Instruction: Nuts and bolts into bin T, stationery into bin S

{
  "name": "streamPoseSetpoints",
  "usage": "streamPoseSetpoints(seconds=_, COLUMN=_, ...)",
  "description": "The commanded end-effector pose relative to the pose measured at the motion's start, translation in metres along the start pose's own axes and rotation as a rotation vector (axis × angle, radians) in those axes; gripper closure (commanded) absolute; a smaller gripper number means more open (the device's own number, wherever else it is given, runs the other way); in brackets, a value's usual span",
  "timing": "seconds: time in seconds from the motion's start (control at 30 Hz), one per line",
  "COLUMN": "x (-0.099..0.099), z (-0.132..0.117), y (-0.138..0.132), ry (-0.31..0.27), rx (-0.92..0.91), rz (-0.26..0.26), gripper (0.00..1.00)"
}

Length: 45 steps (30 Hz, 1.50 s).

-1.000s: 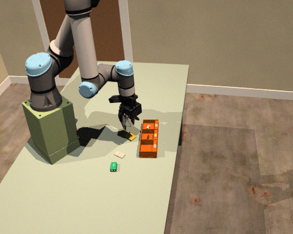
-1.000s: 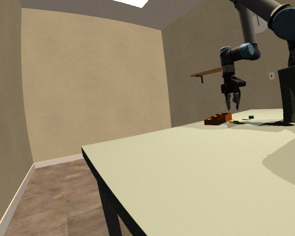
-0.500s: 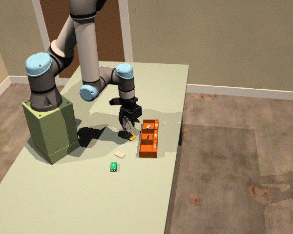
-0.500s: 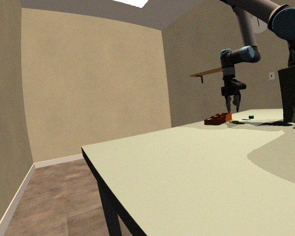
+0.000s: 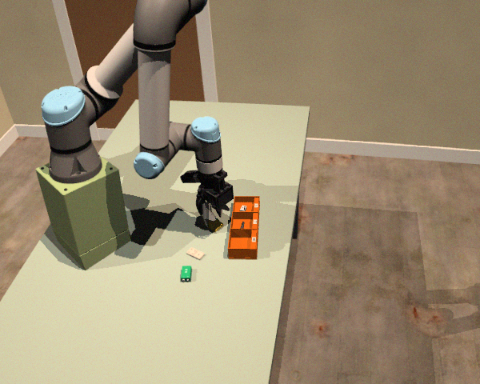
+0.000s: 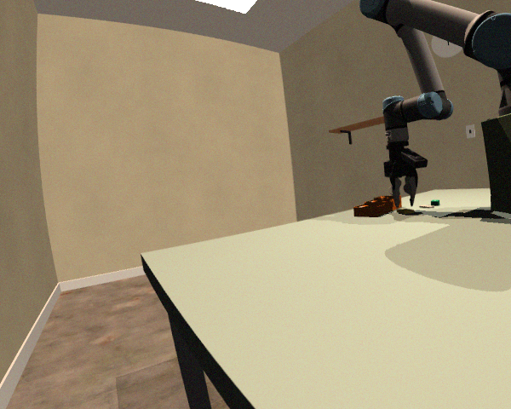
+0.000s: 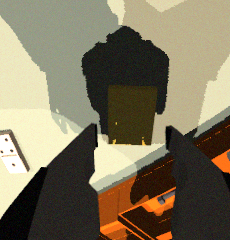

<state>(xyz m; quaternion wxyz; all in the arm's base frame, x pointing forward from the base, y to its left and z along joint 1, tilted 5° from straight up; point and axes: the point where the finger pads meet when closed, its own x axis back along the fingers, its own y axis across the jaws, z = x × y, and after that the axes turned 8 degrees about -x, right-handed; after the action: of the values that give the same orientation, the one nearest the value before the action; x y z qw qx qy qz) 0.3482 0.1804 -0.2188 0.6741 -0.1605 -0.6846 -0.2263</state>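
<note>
"Down at the table, and look at that gripper! How wide is it?"

"Partly open, a moderate gap between the two fingers, and nothing caught in it. They point downward, tips low over the table."

"And the target?"

"The flat yellow piece, lying right under the fingertips, mostly in shadow! From the wrist it shows between the tips, its sides well inside the gap. Whether either tip touches it, I can't tell."

"Where are the bins?"

"Just beside it: an orange row of three bins, all upright. There's a small grey piece in the middle one, and a small white piece with dark marks in the one farthest from the top camera. The letters are too small to read."

"Anything else out there?"

"Oh yes! A pale tile with dots lies flat on the table, and near it a green block, both outside the bins."
</note>
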Motion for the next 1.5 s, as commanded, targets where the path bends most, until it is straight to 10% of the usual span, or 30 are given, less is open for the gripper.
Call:
streamPoseSetpoints(seconds=0.0, x=-0.003, z=-0.001, y=0.001, ry=-0.002, rx=0.000, rz=-0.001, gripper=0.67)
streamPoseSetpoints(seconds=0.97, x=-0.015, z=0.000, y=0.000, ry=-0.002, rx=0.000, rz=-0.001, gripper=0.67)
streamPoseSetpoints(seconds=1.0, x=-0.015, z=0.000, y=0.000, ry=-0.002, rx=0.000, rz=-0.001, gripper=1.00)
streamPoseSetpoints(seconds=1.47, x=-0.015, z=0.000, y=0.000, ry=-0.002, rx=0.000, rz=-0.001, gripper=1.00)
